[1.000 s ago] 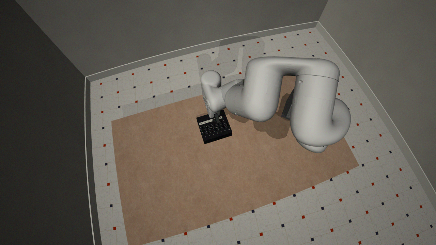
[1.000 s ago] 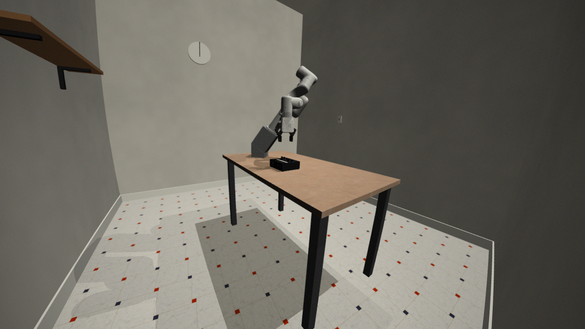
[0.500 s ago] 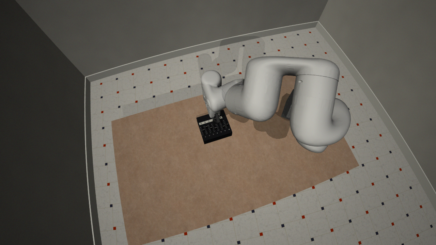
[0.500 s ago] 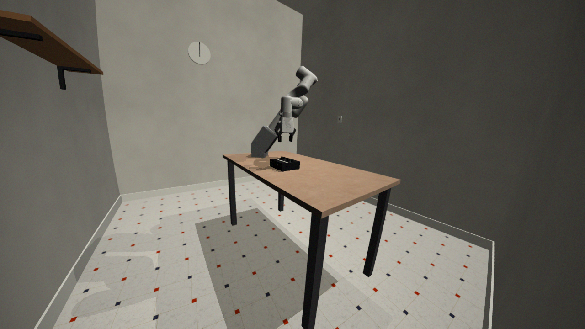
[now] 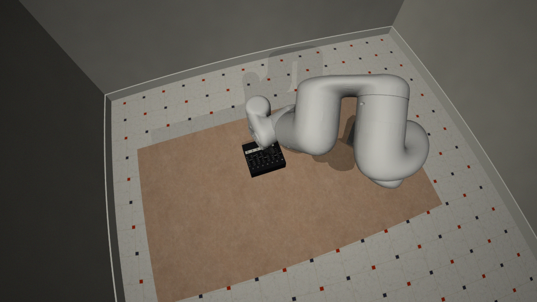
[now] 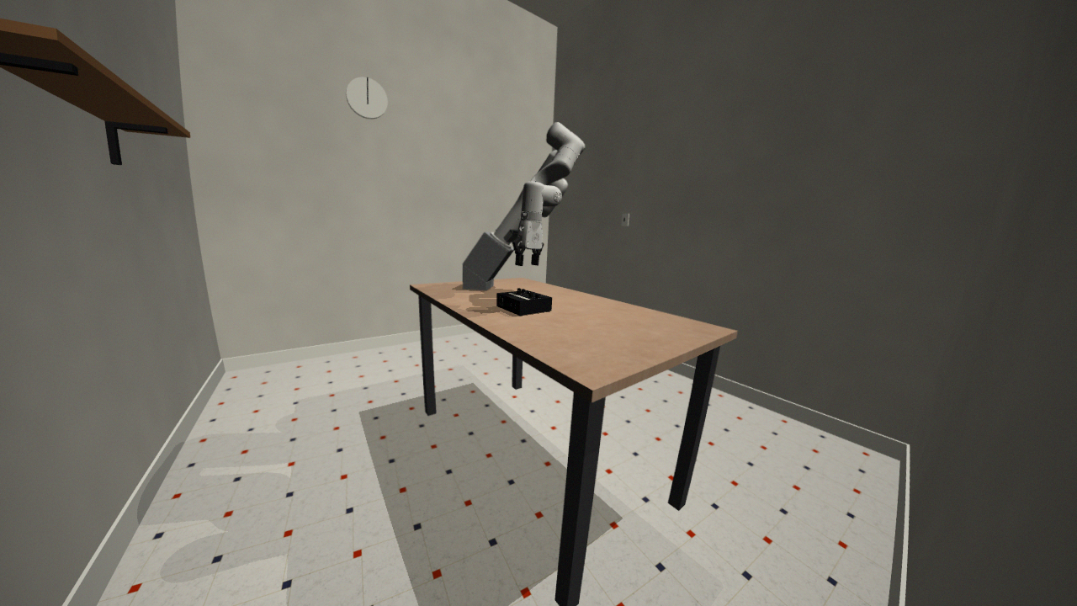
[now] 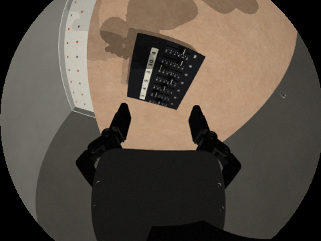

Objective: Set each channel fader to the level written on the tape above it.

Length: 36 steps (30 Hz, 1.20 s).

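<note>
Gripper [image 6: 527,258] wide open, holding nothing, hanging above the lighting desk [image 6: 524,302] with clear air between. Desk sits flat on the table [image 6: 617,338] near its far end, upper middle of the exterior frame, set in from the edges. Arm base [image 6: 480,265] just behind it.

Black lighting desk [image 7: 138,71] on the table [image 7: 250,49], beyond wide-spread empty fingers.

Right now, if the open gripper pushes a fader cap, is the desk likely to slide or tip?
Tipping seems unlikely: the desk is low and wide, flat on the table. Sliding is more plausible, since it looks small and nothing braces it. The gripper hangs above, open, holding nothing.
</note>
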Available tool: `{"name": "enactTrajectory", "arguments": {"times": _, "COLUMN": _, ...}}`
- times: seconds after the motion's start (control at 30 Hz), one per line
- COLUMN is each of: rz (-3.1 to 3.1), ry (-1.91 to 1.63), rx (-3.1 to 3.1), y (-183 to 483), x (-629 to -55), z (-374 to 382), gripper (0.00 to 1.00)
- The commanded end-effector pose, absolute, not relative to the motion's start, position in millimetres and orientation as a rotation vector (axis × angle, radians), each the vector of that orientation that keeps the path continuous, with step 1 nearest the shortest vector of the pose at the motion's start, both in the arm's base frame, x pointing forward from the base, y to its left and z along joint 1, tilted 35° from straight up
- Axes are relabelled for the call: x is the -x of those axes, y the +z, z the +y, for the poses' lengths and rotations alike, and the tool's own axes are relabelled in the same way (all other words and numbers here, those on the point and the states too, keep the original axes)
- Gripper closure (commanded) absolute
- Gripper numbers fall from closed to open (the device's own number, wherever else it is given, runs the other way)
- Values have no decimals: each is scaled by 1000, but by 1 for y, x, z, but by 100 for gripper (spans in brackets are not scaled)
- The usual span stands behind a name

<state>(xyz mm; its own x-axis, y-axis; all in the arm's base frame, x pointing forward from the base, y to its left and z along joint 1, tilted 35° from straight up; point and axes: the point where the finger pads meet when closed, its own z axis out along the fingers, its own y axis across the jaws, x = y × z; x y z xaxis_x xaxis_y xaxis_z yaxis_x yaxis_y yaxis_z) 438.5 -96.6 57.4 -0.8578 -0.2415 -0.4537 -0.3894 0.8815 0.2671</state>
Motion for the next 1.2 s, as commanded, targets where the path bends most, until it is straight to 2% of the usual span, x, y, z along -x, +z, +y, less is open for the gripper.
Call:
{"name": "enactTrajectory", "arguments": {"times": 0.0, "rz": 2536, "ry": 333, "rx": 797, "y": 45, "x": -452, "z": -81, "gripper": 0}}
{"name": "enactTrajectory", "arguments": {"times": 0.73, "rz": 1945, "ry": -188, "rx": 1895, "y": 30, "x": -461, "z": -50, "gripper": 0}}
{"name": "enactTrajectory", "arguments": {"times": 1.17, "rz": 1937, "ry": -193, "rx": 1902, "y": 30, "x": -461, "z": -50, "gripper": 0}}
